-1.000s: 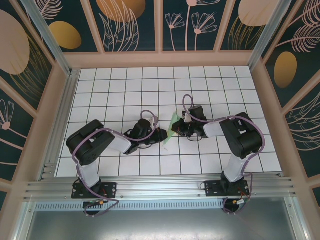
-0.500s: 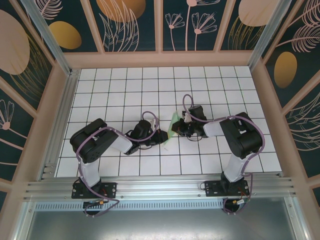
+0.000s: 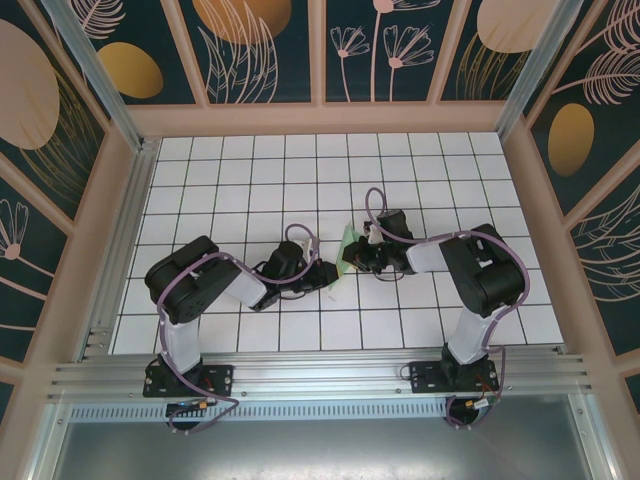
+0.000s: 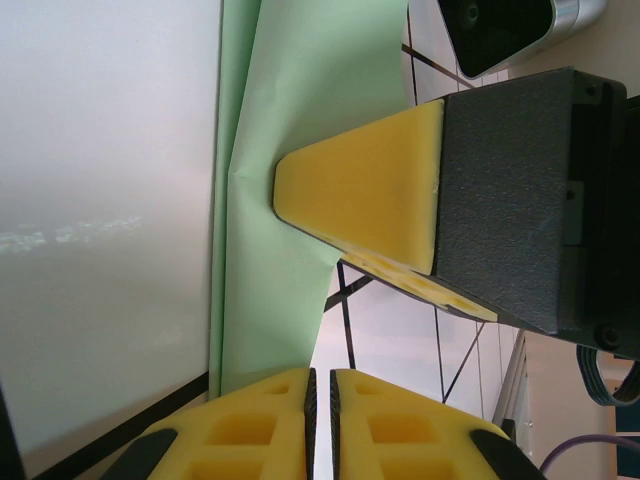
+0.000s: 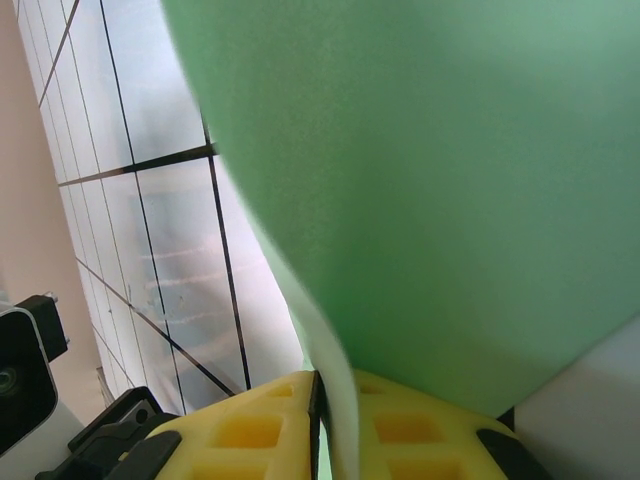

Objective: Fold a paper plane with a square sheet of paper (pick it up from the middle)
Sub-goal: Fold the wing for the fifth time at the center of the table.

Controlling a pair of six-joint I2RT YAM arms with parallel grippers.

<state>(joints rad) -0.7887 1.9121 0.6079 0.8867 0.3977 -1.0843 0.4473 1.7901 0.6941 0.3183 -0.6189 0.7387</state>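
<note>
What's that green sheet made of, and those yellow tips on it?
Green sheet: seemingly thin matte paper; it creases and curves limply. Yellow pads: likely soft foam, matte with moulded square hollows; firmness can't be judged.

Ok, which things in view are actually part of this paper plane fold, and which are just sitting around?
Part of the job: green paper sheet, left end effector, right end effector, only the right one holding the sheet.
Just there: tiled table, patterned walls, aluminium rail.
</note>
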